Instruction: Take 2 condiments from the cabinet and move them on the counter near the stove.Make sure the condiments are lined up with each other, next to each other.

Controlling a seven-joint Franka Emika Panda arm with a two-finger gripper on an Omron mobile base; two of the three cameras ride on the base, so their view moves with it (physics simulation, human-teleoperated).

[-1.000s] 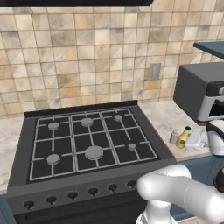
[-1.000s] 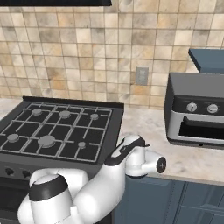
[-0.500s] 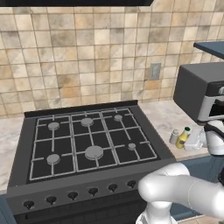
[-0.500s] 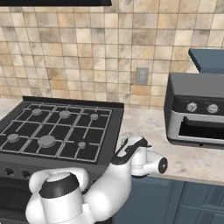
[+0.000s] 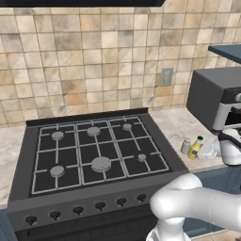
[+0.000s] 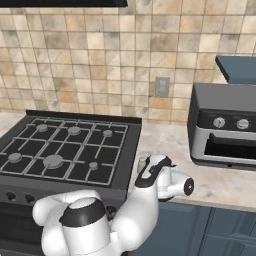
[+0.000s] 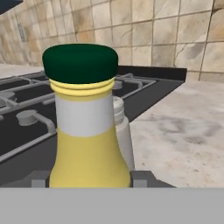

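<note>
The yellow-orange bottle [image 7: 87,144] with its green cap stands upright on the beige counter [image 5: 172,124], just right of the black stove [image 5: 94,150]. My gripper [image 7: 90,178] is shut on its base, one fingertip [image 7: 38,179] on each side. The grey-white shaker [image 7: 121,127] stands right behind the bottle, close against it. From the left base view, the shaker [image 5: 186,146] and bottle [image 5: 196,147] stand side by side near the counter's front, with my gripper [image 5: 204,151] reaching in from the right. In the right base view my wrist covers the bottle, and the shaker [image 6: 142,163] peeks out beside it.
A grey countertop oven [image 6: 225,125] stands on the counter to the right, under a dark blue cabinet edge [image 6: 239,67]. A wall outlet [image 6: 161,86] sits on the tiled wall. The stove's front knobs [image 5: 77,210] line its near edge. Bare counter [image 6: 220,182] lies before the oven.
The bottle and shaker have shifted slightly toward the stove. My elbow has swung a little to the right in the right base view, and the hand has hardly shifted.
</note>
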